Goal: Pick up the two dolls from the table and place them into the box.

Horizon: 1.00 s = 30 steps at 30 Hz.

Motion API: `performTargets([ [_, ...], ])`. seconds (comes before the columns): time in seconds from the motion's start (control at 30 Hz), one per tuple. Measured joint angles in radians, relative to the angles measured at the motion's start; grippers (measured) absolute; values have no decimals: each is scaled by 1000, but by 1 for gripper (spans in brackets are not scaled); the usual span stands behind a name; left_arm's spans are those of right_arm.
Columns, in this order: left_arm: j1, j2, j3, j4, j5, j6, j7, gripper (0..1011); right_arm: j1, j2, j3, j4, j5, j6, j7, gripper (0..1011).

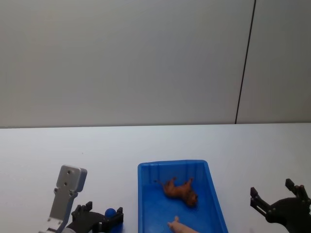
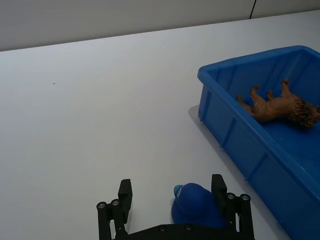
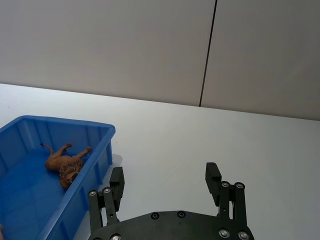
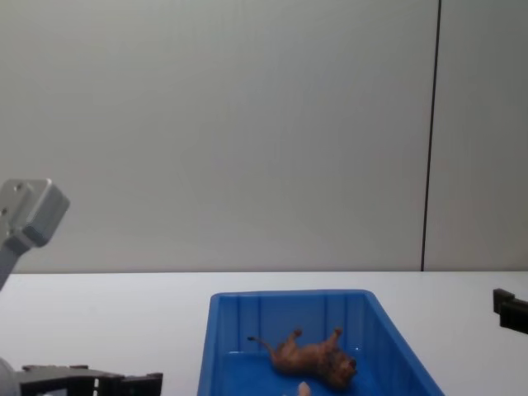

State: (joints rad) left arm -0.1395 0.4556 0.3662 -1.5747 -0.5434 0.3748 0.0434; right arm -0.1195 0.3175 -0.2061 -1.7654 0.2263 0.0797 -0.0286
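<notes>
The pink doll (image 1: 181, 226) is cut by the lower edge of my head view; I see one pale end inside the box (image 1: 146, 194), nothing more. In my chest view it is a small pale tip (image 4: 304, 388) at the bottom edge.

A blue object (image 2: 196, 206) sits between the left gripper's (image 2: 172, 200) fingers; I cannot identify it.

The box's near end runs off my head view.

The right gripper (image 4: 511, 309) is clipped by the chest view's right edge.
</notes>
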Motion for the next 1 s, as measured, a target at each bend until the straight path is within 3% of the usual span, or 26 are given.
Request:
performTargets([
  [0.07, -4, -5, 1, 8, 0, 1, -7, 1003, 0, 0, 0, 0, 0, 0, 0, 1001],
  [0.3, -21, -21, 6, 36, 9, 3, -35, 849, 0, 0, 0, 0, 0, 0, 0, 1001],
  [0.77, -30, -34, 10, 51, 23, 7, -50, 398, 0, 0, 0, 0, 0, 0, 0, 1001],
  [1.0, -23, -27, 7, 29, 39, 0, -44, 306, 0, 0, 0, 0, 0, 0, 0, 1001],
])
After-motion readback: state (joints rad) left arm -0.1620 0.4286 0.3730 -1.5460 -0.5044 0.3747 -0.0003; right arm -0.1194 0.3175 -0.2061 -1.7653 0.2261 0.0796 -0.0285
